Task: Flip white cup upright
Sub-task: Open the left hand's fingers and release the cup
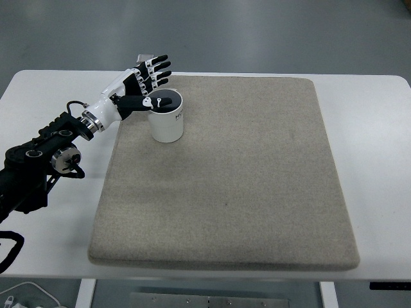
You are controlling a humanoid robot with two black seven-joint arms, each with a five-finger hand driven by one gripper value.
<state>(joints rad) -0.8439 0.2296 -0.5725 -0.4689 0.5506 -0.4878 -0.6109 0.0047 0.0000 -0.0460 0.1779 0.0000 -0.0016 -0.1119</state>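
White cup (166, 117) stands upright on the beige mat (231, 186), open mouth facing up with a dark interior visible. Small dark print shows on its side wall, too small to read. It sits in the mat's far left corner region, just to the right of the left hand (146, 80).

Left hand: arm enters from the picture's left edge, black linkage with a white forearm shell, wrist angled up and to the right. Fingers (156, 69) are spread and extended straight, fanned out beyond the far left side of the cup, holding nothing. The thumb (142, 101) reaches across the cup rim on its near-left side; its tip lies over the middle of the open mouth, and I cannot tell whether it actually touches. The palm is beside the cup, not wrapped around it.

Mat: rectangular, coarse fabric, lying flat on a white table (372, 128) and covering most of its middle. Apart from the cup, nothing rests on it to the right of or nearer than the hand.

Lower left, well behind the hand along the arm: a black cable loop (8, 247) and a white cable (26, 292) at the table's near edge.

Right hand: not seen.
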